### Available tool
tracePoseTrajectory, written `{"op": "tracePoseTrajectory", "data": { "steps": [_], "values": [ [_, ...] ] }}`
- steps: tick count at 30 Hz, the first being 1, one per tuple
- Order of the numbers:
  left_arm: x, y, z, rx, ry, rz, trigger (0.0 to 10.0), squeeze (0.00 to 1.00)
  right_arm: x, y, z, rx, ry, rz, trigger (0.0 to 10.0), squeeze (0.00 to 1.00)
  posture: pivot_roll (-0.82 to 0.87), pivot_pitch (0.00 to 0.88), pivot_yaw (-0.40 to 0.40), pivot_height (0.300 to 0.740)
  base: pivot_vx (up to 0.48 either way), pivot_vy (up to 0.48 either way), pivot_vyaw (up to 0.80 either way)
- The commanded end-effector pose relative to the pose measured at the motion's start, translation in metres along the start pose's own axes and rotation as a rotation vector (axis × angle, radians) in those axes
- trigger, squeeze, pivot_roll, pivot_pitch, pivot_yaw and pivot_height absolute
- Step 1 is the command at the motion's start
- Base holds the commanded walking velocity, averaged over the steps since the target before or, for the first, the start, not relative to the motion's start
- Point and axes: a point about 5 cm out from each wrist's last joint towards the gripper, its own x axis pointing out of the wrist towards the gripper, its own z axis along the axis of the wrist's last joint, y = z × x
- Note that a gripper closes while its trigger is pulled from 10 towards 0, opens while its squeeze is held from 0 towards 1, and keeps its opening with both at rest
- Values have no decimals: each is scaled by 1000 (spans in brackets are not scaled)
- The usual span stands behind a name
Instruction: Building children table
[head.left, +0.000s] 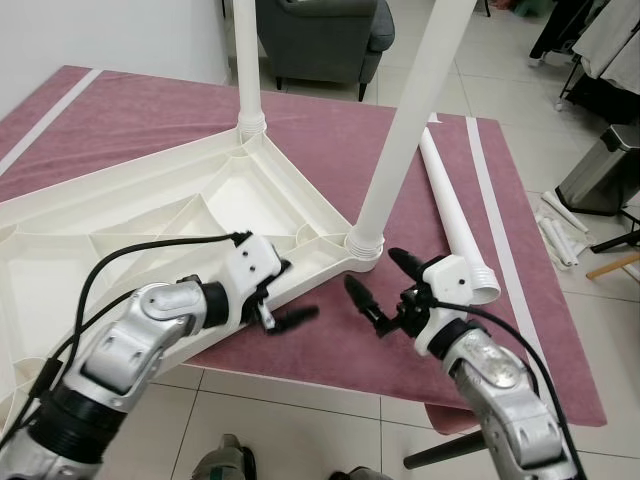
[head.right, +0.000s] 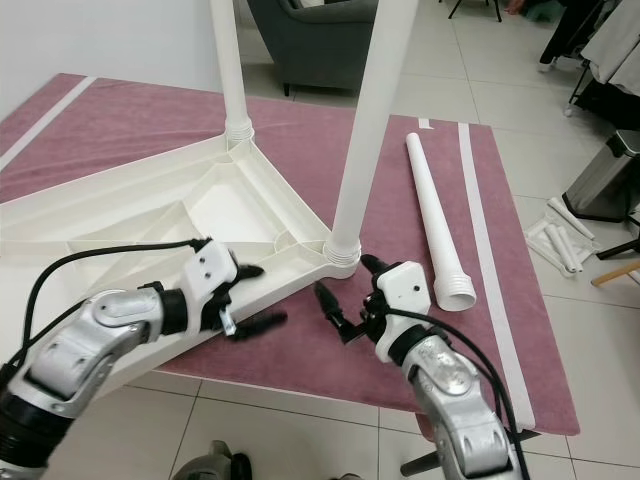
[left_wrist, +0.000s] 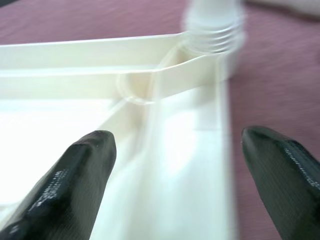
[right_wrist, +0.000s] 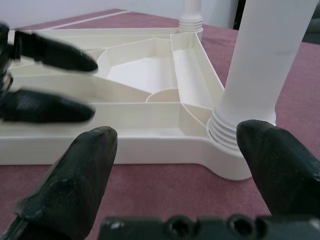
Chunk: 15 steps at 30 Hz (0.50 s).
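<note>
A white plastic table top (head.left: 150, 215) lies upside down on a work table with a maroon cloth (head.left: 130, 115). Two white legs stand upright in its corner sockets: a near one (head.left: 400, 130) and a far one (head.left: 246, 60). A third, loose leg (head.left: 455, 215) lies on the cloth to the right. My left gripper (head.left: 298, 290) is open at the table top's front rim (left_wrist: 190, 165), one finger on each side of it. My right gripper (head.left: 370, 268) is open just in front of the near leg's socket (right_wrist: 225, 135), low over the cloth, touching nothing.
A grey armchair (head.left: 320, 35) stands behind the work table. On the tiled floor at right are a metal bin (head.left: 605, 170) and several small white parts (head.left: 560, 230). A dark leg of the work table shows near my right arm.
</note>
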Motion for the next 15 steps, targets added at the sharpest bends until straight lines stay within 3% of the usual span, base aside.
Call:
{"op": "tracePoseTrajectory", "data": {
  "steps": [1, 2, 4, 8, 15],
  "values": [
    [-5, 11, 1, 33, 13, 153, 10000, 0, -1, 5, -1, 3, 12, -4, 10000, 0, 98, 53, 13, 740, 0, 0, 0],
    [-10, 19, -1, 34, 37, 267, 10000, 0, -1, 10, -2, 13, 14, -2, 10000, 0, 102, 52, 12, 740, 0, 0, 0],
    [-20, 26, -3, 31, 61, 385, 10000, 0, -1, 17, -4, 24, 17, 1, 10000, 0, 104, 51, 10, 740, 0, 0, 0],
    [-31, 23, 1, 11, 27, 302, 10000, 0, 3, 24, -4, 11, 15, 30, 10000, 0, 117, 47, 5, 740, 0, 0, 0],
    [-41, 35, -5, 22, 99, 291, 10000, 0, 17, 34, -1, -51, -4, 87, 10000, 0, 125, 41, -2, 740, 0, 0, 0]
  ]
}}
